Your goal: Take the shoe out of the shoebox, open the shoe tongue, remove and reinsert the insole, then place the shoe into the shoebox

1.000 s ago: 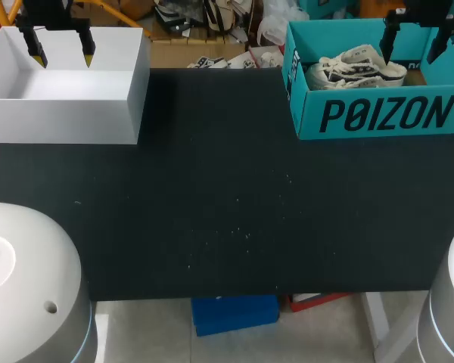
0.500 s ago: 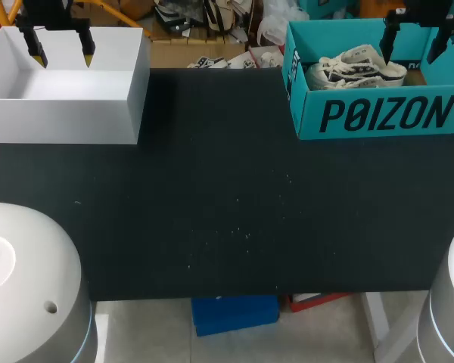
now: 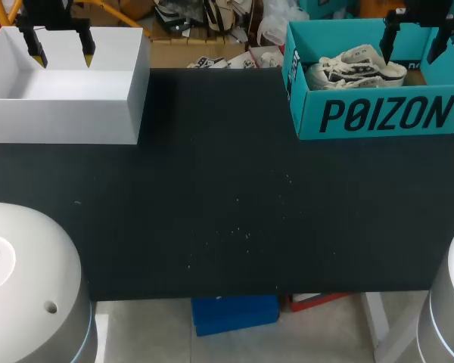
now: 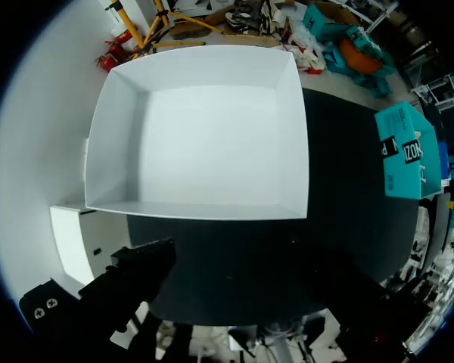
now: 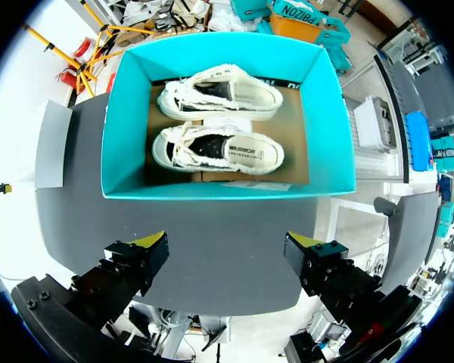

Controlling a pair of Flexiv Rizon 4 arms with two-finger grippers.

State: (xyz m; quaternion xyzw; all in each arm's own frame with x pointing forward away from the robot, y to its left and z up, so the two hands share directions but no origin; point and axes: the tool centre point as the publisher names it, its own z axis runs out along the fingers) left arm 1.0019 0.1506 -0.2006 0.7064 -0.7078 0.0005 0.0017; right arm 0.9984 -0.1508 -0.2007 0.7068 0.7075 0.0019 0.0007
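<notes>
Shoebox holds two shoes — white box well apart.

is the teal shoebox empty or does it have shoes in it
Not empty: the teal shoebox holds two white shoes lying side by side on its floor, as the right wrist view shows.

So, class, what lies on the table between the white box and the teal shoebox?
Nothing: in the head view only bare black table separates the white box and the teal shoebox.

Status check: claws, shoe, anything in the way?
Left claw open, over white box. Right claw open, above teal shoebox. Two shoes inside, untouched. Nothing between right claw and shoes.
</notes>
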